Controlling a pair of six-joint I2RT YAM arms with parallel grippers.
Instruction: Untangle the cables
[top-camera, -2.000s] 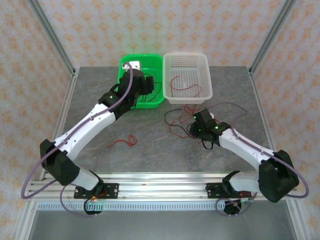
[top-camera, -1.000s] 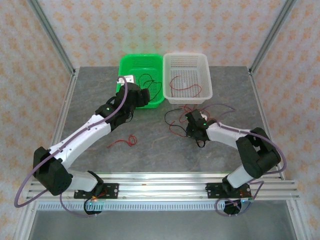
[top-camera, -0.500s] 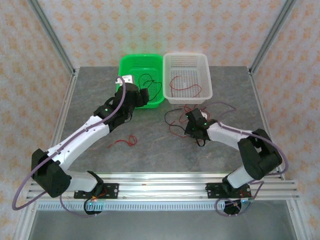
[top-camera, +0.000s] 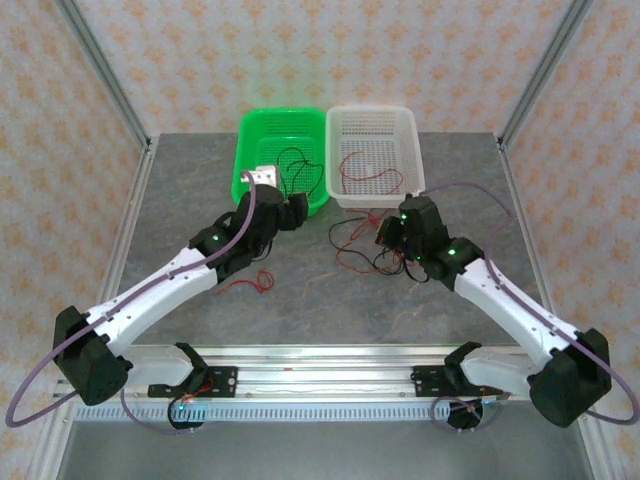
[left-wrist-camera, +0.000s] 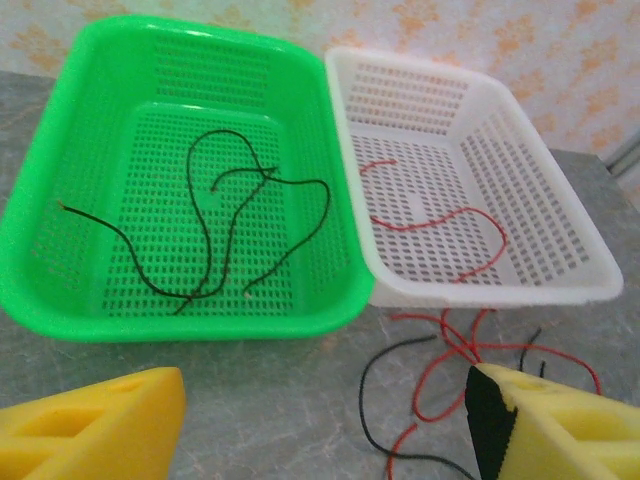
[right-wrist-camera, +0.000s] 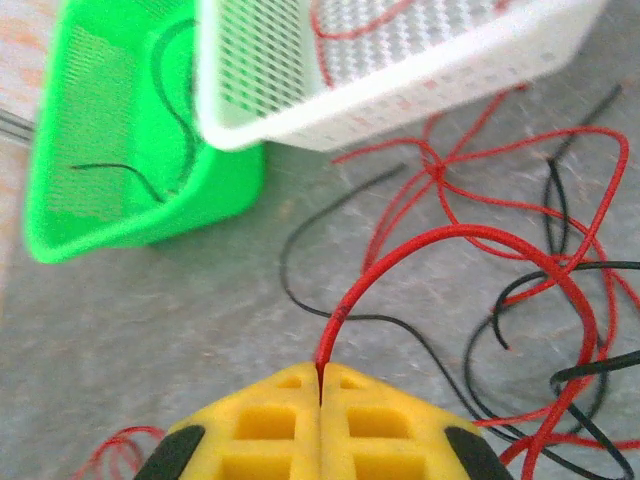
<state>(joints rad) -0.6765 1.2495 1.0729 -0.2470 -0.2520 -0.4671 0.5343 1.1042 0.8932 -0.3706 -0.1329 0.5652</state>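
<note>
One second earlier my right gripper (right-wrist-camera: 320, 372) had stood partly open, low at the tangle. Now its jaws were pressed together on the end of a red cable (right-wrist-camera: 470, 235), which arched out of the pinch and back into the knot of red and black cables (top-camera: 360, 245) on the table (top-camera: 330, 310), just in front of the white basket (left-wrist-camera: 500, 290). I judged that strand ready to be drawn free of the rest. My left gripper (left-wrist-camera: 325, 420) had backed out of the green basket (left-wrist-camera: 40, 270) and hung spread and empty before its near rim. That basket held loose black cables (left-wrist-camera: 205, 230), and the white one close beside it held a curl of red cable (left-wrist-camera: 450, 215). Another small red cable (top-camera: 250, 283) lay apart on the table near my left arm.
</note>
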